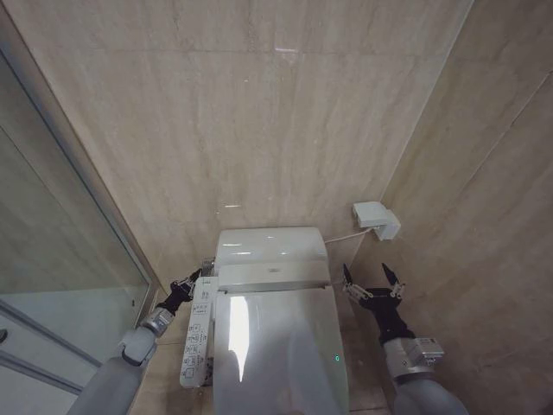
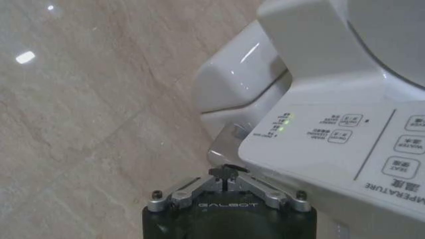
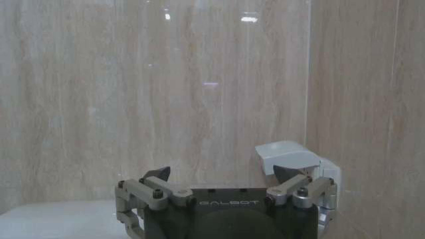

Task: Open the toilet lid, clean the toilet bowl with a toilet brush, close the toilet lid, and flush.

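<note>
Two beige marble walls (image 1: 259, 112) corner the closed toilet lid (image 1: 276, 354); left claw (image 1: 192, 278) closed, right claw (image 1: 373, 281) open.

1 toilet lid (image 1: 281, 346), 2 tools, 1 ctrl panel (image 1: 196, 333)

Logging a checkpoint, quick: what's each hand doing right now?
Left hand: shut, holding nothing, by the toilet's control panel.
Right hand: open, empty, beside the toilet.

We see a glossy white toilet lid (image 1: 276, 346) with a tiny green light, a white control panel (image 2: 345, 149) printed in grey with green lamps, beige marble-veined wall tiles (image 1: 259, 112), a white wall box (image 1: 377, 220), and black-and-silver end effectors, left (image 1: 192, 282) and right (image 1: 373, 281).
</note>
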Robot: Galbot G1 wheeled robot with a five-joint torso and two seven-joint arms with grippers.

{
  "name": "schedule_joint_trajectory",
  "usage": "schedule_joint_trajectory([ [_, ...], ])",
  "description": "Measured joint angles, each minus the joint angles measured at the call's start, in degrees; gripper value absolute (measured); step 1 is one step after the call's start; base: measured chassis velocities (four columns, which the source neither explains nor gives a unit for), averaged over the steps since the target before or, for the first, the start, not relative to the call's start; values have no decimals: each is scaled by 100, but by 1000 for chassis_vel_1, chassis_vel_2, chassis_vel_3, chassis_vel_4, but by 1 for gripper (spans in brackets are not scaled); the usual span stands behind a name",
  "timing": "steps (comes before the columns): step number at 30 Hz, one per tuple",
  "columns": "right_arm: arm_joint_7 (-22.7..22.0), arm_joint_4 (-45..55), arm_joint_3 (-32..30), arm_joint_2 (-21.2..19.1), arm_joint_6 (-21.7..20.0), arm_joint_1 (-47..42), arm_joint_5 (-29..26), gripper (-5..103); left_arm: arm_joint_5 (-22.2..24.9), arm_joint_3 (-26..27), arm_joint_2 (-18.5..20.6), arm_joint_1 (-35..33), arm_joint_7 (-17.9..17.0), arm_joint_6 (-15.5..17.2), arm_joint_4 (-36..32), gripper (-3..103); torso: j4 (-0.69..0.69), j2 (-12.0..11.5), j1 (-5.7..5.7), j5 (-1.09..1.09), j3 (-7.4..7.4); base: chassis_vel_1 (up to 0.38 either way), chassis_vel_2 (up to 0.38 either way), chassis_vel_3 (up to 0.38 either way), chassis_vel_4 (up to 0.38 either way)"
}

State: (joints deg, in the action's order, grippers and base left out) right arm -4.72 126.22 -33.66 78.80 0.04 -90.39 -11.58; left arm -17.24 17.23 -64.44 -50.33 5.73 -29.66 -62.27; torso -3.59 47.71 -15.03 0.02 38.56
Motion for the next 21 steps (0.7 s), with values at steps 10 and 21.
schedule_joint_trajectory([
  [10,0,0,0,0,0,0,0,100,-13,-90,-92,177,5,-70,270,0,-3,0,0,1,0,0,0,0,0],
  [21,0,0,0,0,0,0,0,100,-21,-131,-152,247,2,-55,279,0,-6,0,0,-2,1,0,0,0,0],
])
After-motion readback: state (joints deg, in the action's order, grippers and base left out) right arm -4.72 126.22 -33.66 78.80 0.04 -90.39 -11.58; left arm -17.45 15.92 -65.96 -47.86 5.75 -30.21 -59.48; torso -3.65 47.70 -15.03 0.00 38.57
